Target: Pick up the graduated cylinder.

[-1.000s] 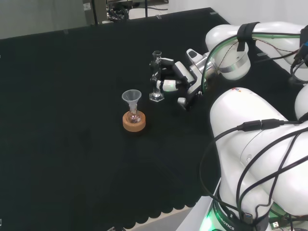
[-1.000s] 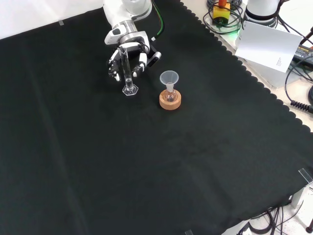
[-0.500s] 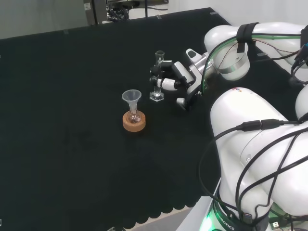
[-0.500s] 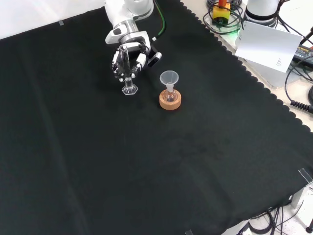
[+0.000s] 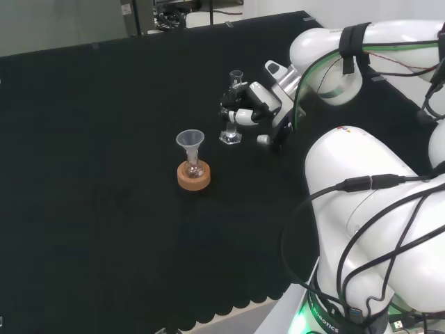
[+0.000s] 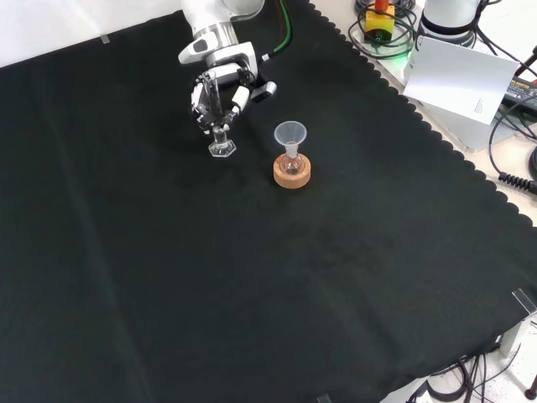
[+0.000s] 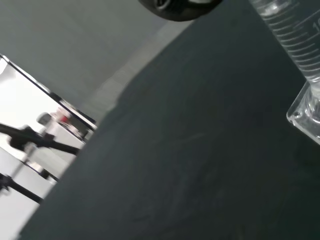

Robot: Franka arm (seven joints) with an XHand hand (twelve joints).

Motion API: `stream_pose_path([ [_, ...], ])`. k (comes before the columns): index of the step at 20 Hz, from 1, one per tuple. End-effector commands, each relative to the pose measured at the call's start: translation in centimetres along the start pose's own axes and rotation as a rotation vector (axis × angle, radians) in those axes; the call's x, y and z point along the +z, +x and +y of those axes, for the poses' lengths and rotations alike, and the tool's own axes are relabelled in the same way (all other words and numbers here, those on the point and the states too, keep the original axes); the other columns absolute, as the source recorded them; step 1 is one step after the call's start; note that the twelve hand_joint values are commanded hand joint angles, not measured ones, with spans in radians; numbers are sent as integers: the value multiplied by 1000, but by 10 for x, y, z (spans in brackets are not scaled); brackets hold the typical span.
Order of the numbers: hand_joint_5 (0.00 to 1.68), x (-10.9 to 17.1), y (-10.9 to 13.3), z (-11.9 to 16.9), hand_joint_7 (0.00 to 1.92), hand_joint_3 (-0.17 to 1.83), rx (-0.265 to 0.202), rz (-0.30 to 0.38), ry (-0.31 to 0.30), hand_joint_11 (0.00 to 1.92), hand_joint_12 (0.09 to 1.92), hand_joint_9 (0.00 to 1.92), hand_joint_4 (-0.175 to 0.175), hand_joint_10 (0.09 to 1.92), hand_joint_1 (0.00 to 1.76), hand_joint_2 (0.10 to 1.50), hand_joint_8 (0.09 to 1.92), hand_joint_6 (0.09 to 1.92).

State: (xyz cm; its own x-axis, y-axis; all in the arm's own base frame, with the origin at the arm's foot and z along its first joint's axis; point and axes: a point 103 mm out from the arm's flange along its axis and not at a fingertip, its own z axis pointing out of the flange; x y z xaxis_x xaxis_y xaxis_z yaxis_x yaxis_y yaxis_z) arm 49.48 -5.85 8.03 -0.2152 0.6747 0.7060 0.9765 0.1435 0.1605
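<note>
A robot hand (image 5: 259, 106) curls its fingers around the middle of a clear graduated cylinder (image 5: 233, 108) above a black-draped tabletop (image 5: 104, 139), the thumb and fingers closed on the tube from opposite sides. The cylinder stands upright within the grasp, its open mouth rising just above the fingers and its flat hexagonal foot (image 6: 221, 149) hanging just below them; from these views it is hard to tell whether the foot touches the cloth or has cleared it. In the wrist view the ruled tube (image 7: 295, 40) runs down to the foot close beside the palm.

Near the robot hand, on the side of the cylinder's foot away from the arm in the head view, a small funnel (image 5: 190, 141) sits in a little flask on a cork ring (image 5: 193, 175), apart from both hand and cylinder.

The cylinder looks light, stiff and brittle, with a smooth wall likely to slip. Tall and narrow on a small foot, it would tip easily if taken near the mouth, so a hold around the mid-tube, as here, seems the sounder place, kept upright during any lift and clear of the funnel.
</note>
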Motion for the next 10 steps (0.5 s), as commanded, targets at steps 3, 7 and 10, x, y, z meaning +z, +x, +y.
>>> stream_pose_path([
  [3, 1041, -32, 23, 0, 1060, -3, -25, -232, 100, 1250, 752, 1413, -175, 100, 1269, 1084, 900, 913],
  [7, 1053, -42, 30, -4, 1074, -3, -23, -278, 115, 1264, 742, 1432, -175, 87, 1271, 1079, 880, 896],
  [10, 1056, -49, 35, -8, 1078, -3, -22, -295, 136, 1267, 738, 1443, -175, 87, 1271, 1077, 873, 891],
])
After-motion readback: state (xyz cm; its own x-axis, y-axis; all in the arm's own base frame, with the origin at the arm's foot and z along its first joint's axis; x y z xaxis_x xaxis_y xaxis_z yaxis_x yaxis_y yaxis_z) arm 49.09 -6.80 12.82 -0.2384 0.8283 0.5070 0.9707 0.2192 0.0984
